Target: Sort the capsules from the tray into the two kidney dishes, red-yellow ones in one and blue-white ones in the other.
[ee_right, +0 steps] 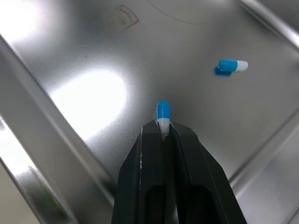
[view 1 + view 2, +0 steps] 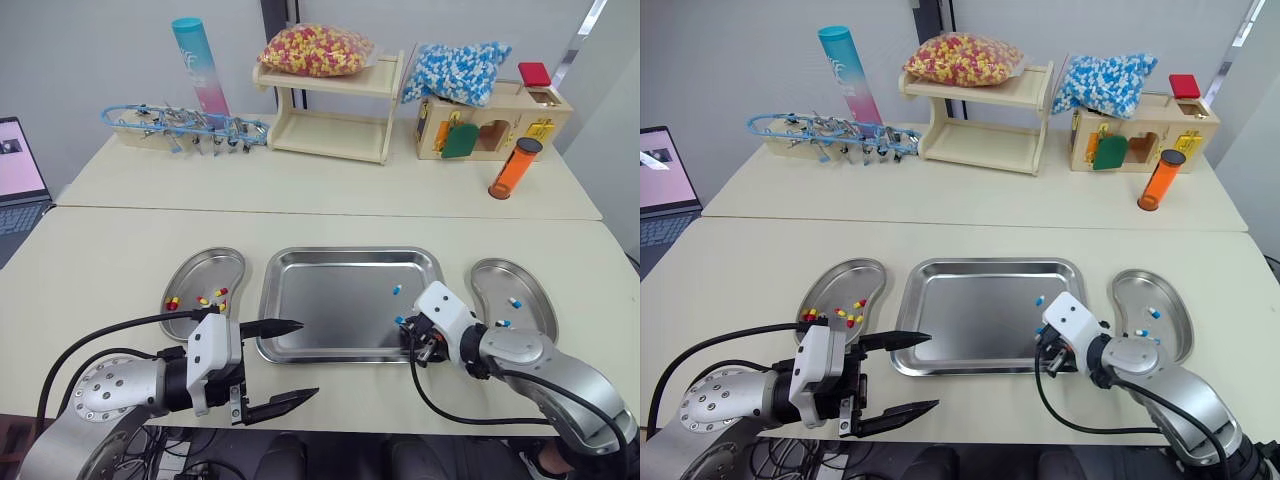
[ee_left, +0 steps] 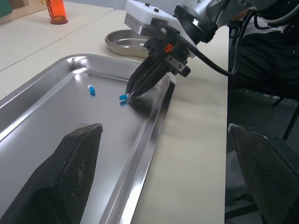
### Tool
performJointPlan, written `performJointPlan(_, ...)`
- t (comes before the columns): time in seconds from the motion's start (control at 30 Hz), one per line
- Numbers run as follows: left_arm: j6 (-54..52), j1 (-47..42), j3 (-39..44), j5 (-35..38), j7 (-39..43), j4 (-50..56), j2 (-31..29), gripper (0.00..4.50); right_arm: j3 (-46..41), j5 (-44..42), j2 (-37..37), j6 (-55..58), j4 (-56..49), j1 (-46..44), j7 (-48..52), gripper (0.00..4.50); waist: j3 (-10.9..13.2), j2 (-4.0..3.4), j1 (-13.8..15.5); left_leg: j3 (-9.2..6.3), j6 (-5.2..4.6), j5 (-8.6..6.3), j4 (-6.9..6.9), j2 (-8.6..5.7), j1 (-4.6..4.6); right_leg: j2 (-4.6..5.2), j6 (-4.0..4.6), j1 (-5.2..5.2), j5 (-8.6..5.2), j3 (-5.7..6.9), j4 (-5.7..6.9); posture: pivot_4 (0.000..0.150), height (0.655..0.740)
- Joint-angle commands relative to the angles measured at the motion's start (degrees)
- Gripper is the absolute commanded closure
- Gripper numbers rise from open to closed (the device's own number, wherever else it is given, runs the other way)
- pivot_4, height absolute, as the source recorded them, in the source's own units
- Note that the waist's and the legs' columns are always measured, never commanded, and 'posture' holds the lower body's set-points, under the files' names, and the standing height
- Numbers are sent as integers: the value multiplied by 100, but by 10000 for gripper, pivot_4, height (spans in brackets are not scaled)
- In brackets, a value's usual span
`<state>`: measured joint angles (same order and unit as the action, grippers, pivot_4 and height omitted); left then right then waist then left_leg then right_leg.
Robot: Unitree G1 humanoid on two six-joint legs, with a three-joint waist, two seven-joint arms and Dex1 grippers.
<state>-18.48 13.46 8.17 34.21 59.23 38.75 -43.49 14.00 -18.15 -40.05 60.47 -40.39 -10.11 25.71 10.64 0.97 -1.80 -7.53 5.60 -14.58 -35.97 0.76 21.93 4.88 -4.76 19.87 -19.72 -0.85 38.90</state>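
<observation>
Near the right front corner of the steel tray (image 2: 330, 300), the right gripper (image 1: 162, 128) has its fingers pinching a small capsule (image 1: 162, 113), blue half sticking out, white half between the tips. A second blue-white capsule (image 1: 232, 66) lies on the tray nearby. The left gripper (image 2: 306, 358) hovers at the tray's front left edge, fingers spread.

Honestly, nothing here reads cleanly. The tall teal-and-pink tube (image 2: 197, 62) at about 11 o'clock on the far counter (image 2: 330, 190) has some white lettering near its top, but I can't make out a single word. There's a tiny stamped mark (image 1: 124, 17) pressed into the tray (image 2: 330, 300) floor, also illegible. The laptop (image 2: 18, 165) screen over at 9 o'clock has no text I can read.
</observation>
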Motion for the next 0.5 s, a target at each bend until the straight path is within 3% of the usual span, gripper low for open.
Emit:
performJointPlan(0.03, 32, -19, -22, 185, 43, 255, -32, 0, -808, -391, -121, -337, -488, 8, 445, 44581, 1, -1, 4, 0, 0, 0, 0, 0, 1, 0, 0, 1, 0, 0, 0, 1500, 7400)
performJointPlan(0.37, 145, -282, -444, 192, 312, 153, 0, 0, -3635, -500, -951, -1333, 0, 1910, 1572, 44581, 2, 0, 38, 4, 0, 0, -1, 0, 3, 1, 0, -6, 0, 2, -3, 1500, 7400)
performJointPlan(0.5, 160, -490, -636, 140, 294, 18, 90, 0, -4045, -268, -999, -1448, 523, 2389, 1530, 44581, 2, 0, 18, 7, 0, 0, -2, 0, -5, 1, 0, -16, 0, 1, -3, 1500, 7400)
